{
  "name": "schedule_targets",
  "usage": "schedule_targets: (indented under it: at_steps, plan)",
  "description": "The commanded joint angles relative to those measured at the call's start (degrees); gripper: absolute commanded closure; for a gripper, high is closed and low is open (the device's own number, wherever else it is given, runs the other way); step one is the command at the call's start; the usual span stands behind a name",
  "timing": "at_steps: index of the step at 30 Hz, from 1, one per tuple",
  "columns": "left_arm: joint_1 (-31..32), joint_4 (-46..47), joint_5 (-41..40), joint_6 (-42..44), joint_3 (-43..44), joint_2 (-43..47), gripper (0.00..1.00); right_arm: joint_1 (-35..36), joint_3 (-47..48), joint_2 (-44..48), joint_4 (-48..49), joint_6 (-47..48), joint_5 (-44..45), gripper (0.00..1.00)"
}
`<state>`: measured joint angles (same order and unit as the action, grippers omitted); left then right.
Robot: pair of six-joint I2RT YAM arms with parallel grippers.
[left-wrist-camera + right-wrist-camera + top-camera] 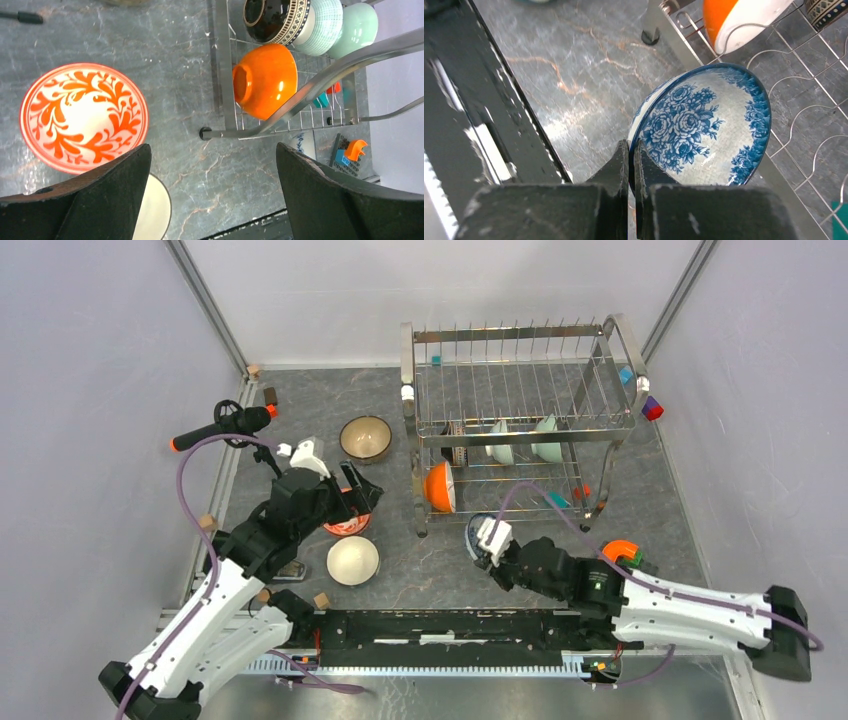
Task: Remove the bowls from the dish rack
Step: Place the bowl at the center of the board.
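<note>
The chrome dish rack (512,334) stands at the back right. Its lower tier holds an orange bowl (440,487), a dark patterned bowl (275,17) and two pale green bowls (545,440). On the table to its left lie a tan bowl (365,438), a red patterned bowl (82,117) and a white bowl (353,560). My left gripper (212,147) hangs open and empty above the table, just right of the red bowl. In front of the rack, my right gripper (631,145) is shut on the rim of a blue-and-white floral bowl (704,125), held tilted.
A black tool with an orange tip (220,427) lies at the far left. Small wooden blocks (207,522) dot the left edge. An orange and green object (622,552) sits just behind the right arm. A black rail (450,628) runs along the near edge.
</note>
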<state>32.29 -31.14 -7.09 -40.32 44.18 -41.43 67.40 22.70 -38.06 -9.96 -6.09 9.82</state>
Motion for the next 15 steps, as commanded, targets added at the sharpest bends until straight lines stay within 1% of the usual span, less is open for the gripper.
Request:
schedule_targets:
  at_steps: [1,4,6,8,10,11,12,15]
  plan:
    - [0.3,-6.5,0.7,-5.2,2.2,3.7,0.0,8.3,5.4,-3.7,-0.2,5.3,14.6,1.0]
    - [0.3,-4.8,6.6,-3.6,1.0,6.9,0.0,14.0,7.1,-6.8,-1.6,8.0,18.4,1.0]
    - [0.7,-6.6,10.6,-2.6,2.1,6.2,0.0,16.7,7.9,-8.9,-2.7,9.6,19.6,1.0]
    - [3.2,-9.3,11.0,-1.9,3.2,4.4,0.0,19.1,8.1,-10.7,-3.4,11.2,20.1,1.0]
    - [8.9,-10.4,7.4,-2.5,3.4,3.2,0.0,21.3,8.3,-12.4,-4.0,12.3,20.9,1.0]
    - [13.6,-11.0,3.0,-3.6,3.5,2.4,0.0,22.6,8.5,-13.4,-4.2,13.0,21.5,1.0]
    - [17.1,-11.7,-0.5,-4.4,3.7,1.4,0.0,23.6,8.7,-14.3,-4.6,13.4,22.2,1.0]
    - [27.9,-13.0,-8.5,-7.3,4.5,-1.5,0.0,27.0,9.4,-16.3,-5.1,14.5,23.4,1.0]
